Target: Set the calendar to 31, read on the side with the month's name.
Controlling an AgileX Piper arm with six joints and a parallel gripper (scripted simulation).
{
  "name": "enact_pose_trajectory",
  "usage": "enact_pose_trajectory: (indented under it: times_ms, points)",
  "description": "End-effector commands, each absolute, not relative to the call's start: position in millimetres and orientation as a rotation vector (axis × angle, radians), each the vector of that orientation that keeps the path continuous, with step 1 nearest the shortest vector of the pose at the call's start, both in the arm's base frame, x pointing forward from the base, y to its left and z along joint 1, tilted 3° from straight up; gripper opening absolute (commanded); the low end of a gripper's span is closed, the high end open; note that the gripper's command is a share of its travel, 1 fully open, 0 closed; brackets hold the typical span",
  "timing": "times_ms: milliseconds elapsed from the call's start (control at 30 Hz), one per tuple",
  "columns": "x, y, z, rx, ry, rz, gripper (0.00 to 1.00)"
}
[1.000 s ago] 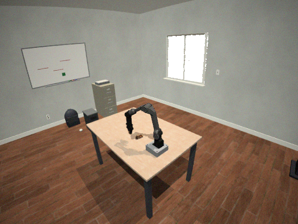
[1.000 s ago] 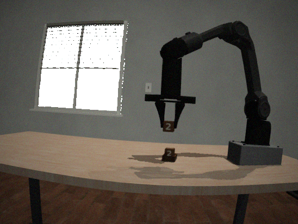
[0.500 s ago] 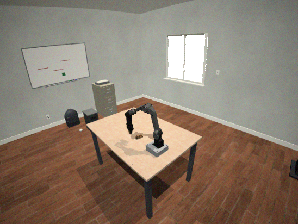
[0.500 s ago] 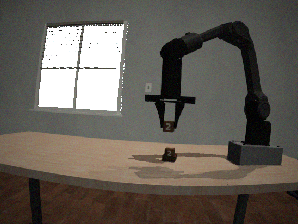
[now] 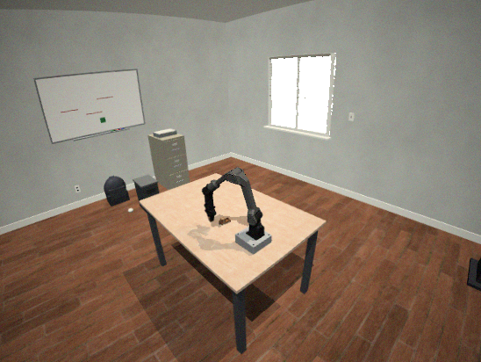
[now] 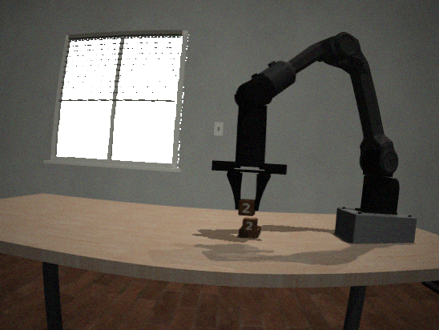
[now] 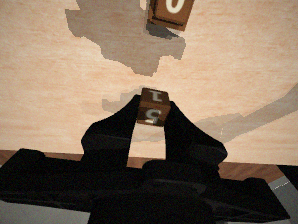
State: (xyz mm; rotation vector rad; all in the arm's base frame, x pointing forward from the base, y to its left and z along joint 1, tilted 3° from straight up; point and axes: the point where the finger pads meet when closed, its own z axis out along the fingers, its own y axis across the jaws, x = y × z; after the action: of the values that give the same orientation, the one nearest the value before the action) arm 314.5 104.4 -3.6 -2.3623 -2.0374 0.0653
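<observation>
1. the gripper [image 6: 248,207] is clamped on one brown cube [image 6: 246,207], fingers pressed against its two sides, and the cube hangs in the air above the table [image 6: 100,236]. the exterior view reads a 2 on the face toward that camera; the wrist view shows a 1 on another face.
2. the second cube [image 6: 249,227] sits low on the table, below the held one in the exterior view, though the wrist view places it well ahead of the held one. it also shows a 2 to the exterior camera, and a 0 in the wrist view [image 7: 171,11].
3. the tray [image 6: 256,231]: only a dark brown edge shows beside that lower cube. i judge the cube stands in it, but i cannot tell whether it stands flat on the floor.
4. risk one: neither front face reads 3 or 1 yet, as far as i can see. set the held cube down as it hangs and the date likely comes out wrong.
5. risk two: come down slightly off and the held cube lands on the resting cube or the tray's rim, ending tilted instead of flat.
6. risk three: a bump on the way down could shove or tip the small tray.
7. risk four: the hold is only on two faces; a quick turn could let the cube twist between the fingers.
</observation>
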Motion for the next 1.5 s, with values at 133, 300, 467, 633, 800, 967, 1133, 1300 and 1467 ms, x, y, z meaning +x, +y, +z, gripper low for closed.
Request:
enact_pose_trajectory:
  times_ms: [133, 300, 467, 633, 800, 967, 1133, 1300, 1467]
  points:
    - [312.8, 103.8, -32.7, -2.361, -2.037, 0.068, 0.34]
    - [312.1, 103.6, -50.1, -2.361, -2.037, 0.068, 0.34]
    - [312.3, 103.7, -55.4, -2.362, -2.037, 0.066, 0.34]
    - [312.7, 103.8, -56.3, -2.363, -2.038, 0.062, 0.34]
    - [312.8, 103.9, -56.3, -2.363, -2.038, 0.062, 0.34]
    - [312.8, 103.9, -56.3, -2.363, -2.038, 0.062, 0.34]
    - [312.8, 103.9, -56.3, -2.363, -2.038, 0.062, 0.34]
    - [312.8, 103.9, -56.3, -2.363, -2.038, 0.062, 0.34]
    - [312.8, 103.9, -56.3, -2.363, -2.038, 0.062, 0.34]
